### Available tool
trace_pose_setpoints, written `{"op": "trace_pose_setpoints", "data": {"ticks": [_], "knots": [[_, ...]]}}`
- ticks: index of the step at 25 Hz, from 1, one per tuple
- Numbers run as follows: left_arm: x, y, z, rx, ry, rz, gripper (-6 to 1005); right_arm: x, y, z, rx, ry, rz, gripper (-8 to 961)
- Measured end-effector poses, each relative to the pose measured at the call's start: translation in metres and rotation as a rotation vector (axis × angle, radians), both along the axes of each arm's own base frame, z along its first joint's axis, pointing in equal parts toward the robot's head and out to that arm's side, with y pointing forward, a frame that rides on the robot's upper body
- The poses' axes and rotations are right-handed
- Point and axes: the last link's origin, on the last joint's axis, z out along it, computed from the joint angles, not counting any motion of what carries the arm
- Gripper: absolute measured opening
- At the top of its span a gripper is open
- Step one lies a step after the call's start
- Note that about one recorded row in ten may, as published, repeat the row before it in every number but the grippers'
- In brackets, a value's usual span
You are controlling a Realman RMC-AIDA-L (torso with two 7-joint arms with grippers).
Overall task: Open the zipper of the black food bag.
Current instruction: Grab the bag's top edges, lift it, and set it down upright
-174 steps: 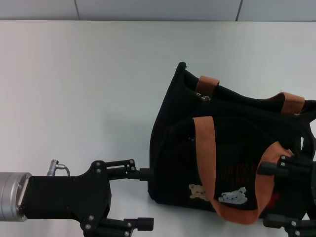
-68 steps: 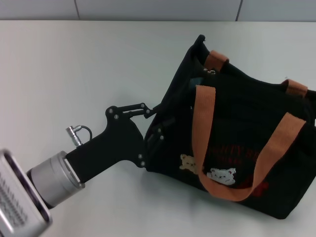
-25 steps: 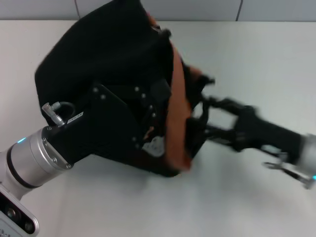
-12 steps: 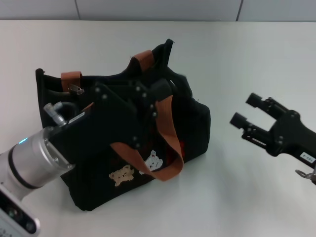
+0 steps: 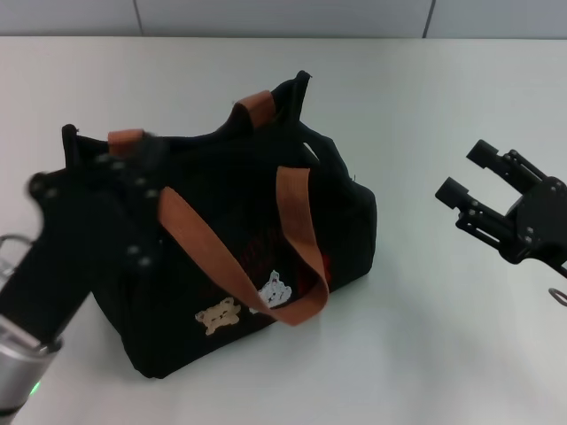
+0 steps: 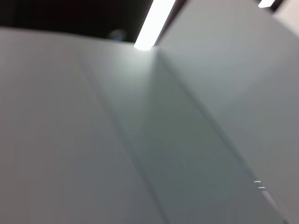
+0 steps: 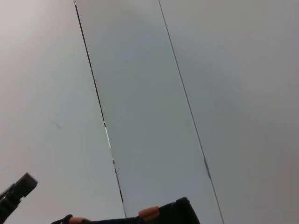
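Observation:
The black food bag stands upright on the white table, left of centre, its bear patches facing me and one orange-brown handle drooping over the front. The zipper runs along the dark top edge; its pull tab is hidden, and I cannot tell how far it is undone. My left gripper is a blur at the bag's left end, overlapping its corner. My right gripper hangs open to the right of the bag, apart from it, holding nothing. The right wrist view shows the bag's top at its lower edge.
Grey wall panels rise behind the table's far edge. The left wrist view shows blurred grey surfaces, a bright light strip and a dark area. Bare tabletop lies between the bag and my right gripper.
My left gripper has slid left, off the bag's front to its left end. The right gripper has drifted slightly right. The bag, turned and set down earlier, has stayed put.

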Motion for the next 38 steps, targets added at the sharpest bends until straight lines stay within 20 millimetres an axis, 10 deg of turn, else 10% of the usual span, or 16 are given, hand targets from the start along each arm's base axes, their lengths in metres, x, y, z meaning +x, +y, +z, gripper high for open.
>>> {"op": "trace_pose_setpoints", "data": {"ticks": [12, 21, 27, 38], "knots": [[-0.036, -0.054, 0.007, -0.189, -0.183, 0.177, 128, 0.009, 0.003, 0.011, 0.067, -0.019, -0.037, 824], [-0.055, -0.09, -0.002, -0.357, -0.148, 0.26, 562, 0.013, 0.001, 0.014, 0.086, -0.02, -0.056, 823], [-0.06, -0.077, -0.018, -0.401, -0.108, 0.338, 824, 0.013, 0.002, 0.015, 0.087, -0.021, -0.056, 824], [-0.061, -0.054, -0.028, -0.389, -0.123, 0.412, 709, 0.014, -0.001, 0.015, 0.088, -0.016, -0.054, 823]]}}
